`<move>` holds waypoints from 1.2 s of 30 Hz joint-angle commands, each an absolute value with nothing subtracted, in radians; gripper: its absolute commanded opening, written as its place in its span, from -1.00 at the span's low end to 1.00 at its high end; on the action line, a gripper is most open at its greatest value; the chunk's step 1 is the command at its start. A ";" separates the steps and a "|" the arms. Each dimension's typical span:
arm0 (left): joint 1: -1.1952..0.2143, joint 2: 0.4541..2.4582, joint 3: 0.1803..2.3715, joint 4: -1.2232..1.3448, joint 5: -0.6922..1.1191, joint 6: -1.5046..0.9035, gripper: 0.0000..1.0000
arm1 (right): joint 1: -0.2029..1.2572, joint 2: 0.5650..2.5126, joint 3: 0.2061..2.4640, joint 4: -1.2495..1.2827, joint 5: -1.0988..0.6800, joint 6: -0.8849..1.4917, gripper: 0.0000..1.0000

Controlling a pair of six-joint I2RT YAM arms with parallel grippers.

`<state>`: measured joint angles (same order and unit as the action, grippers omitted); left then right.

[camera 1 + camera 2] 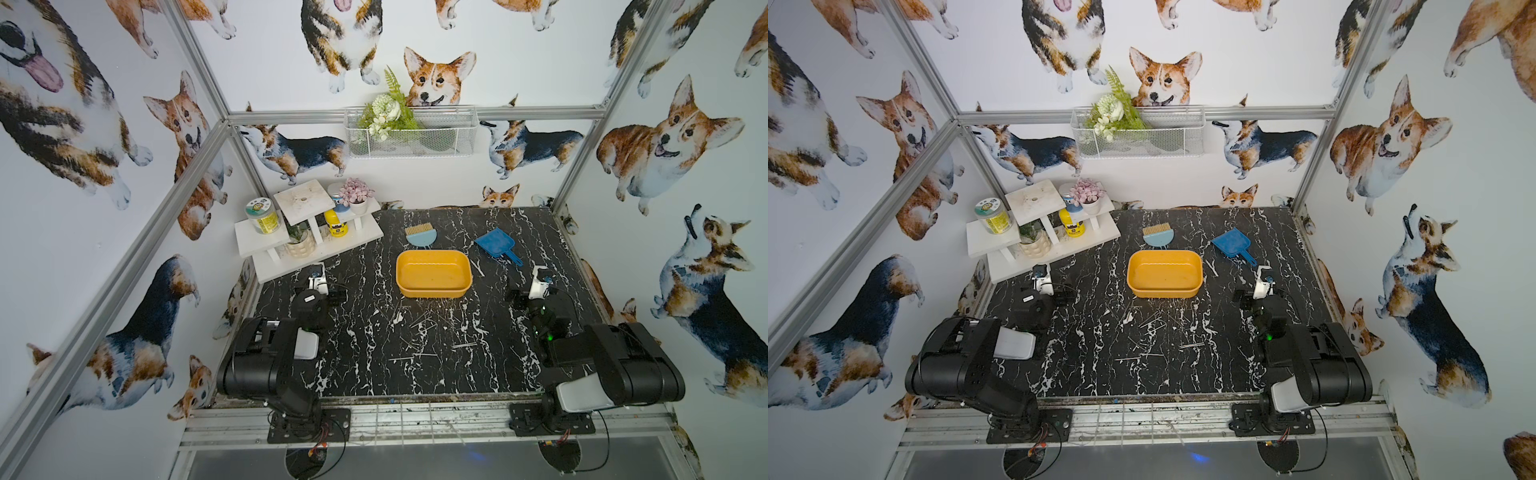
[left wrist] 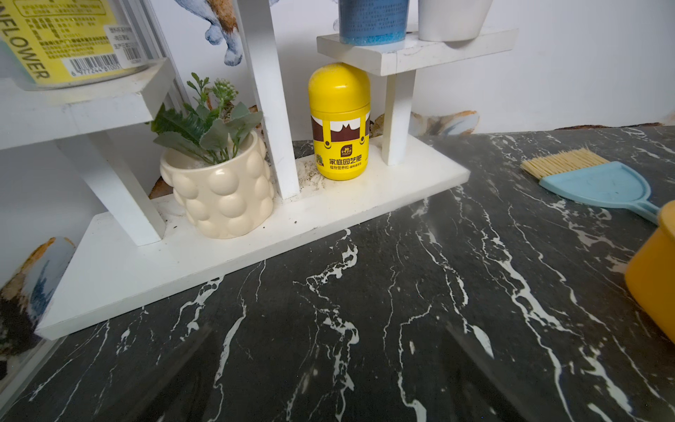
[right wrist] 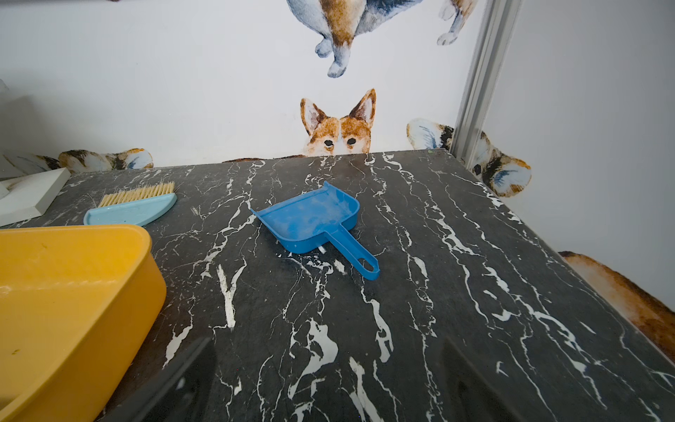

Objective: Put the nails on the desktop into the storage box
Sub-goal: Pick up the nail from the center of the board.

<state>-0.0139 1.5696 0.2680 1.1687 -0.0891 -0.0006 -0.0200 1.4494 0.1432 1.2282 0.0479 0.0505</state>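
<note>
The yellow-orange storage box (image 1: pixel 434 275) (image 1: pixel 1165 274) stands empty at the middle of the black marbled desktop (image 1: pixel 457 374). Several thin grey nails (image 1: pixel 424 322) (image 1: pixel 1152 323) lie scattered on the desktop just in front of the box, between the two arms. My left gripper (image 1: pixel 319 279) (image 2: pixel 328 372) hovers left of the box, facing the white shelf, open with nothing between its fingers. Right of the box, my right gripper (image 1: pixel 538 282) (image 3: pixel 325 380) is open and empty, facing the dustpan. Each wrist view catches the box's edge (image 2: pixel 653 270) (image 3: pixel 73 299). No nails show in the wrist views.
A blue dustpan (image 1: pixel 494 243) (image 3: pixel 314 219) lies behind the box to the right. A light blue brush (image 1: pixel 420 235) (image 3: pixel 131 208) lies just behind the box. A white tiered shelf (image 1: pixel 307 232) with jars and pots fills the back left corner. A wire basket (image 1: pixel 411 133) hangs on the back wall.
</note>
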 commanded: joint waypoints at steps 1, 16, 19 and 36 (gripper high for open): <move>-0.012 1.568 0.276 1.186 -0.071 -0.003 1.00 | -0.019 1.452 0.149 1.258 0.040 0.043 0.99; -0.081 1.209 0.389 0.694 -0.292 -0.147 1.00 | -0.001 1.018 0.219 0.797 0.283 0.208 0.99; -0.094 1.107 0.463 0.448 -0.354 -0.315 1.00 | 0.000 0.908 0.328 0.479 0.383 0.368 0.99; -0.101 0.737 0.571 -0.031 -0.150 -0.621 1.00 | -0.019 0.749 0.694 -0.189 -0.103 0.637 0.67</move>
<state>-0.1005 0.7353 0.5602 0.0299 -0.2050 -0.6067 -0.0216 0.7101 0.6670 -0.0856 0.0616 0.5964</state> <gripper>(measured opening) 0.998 0.834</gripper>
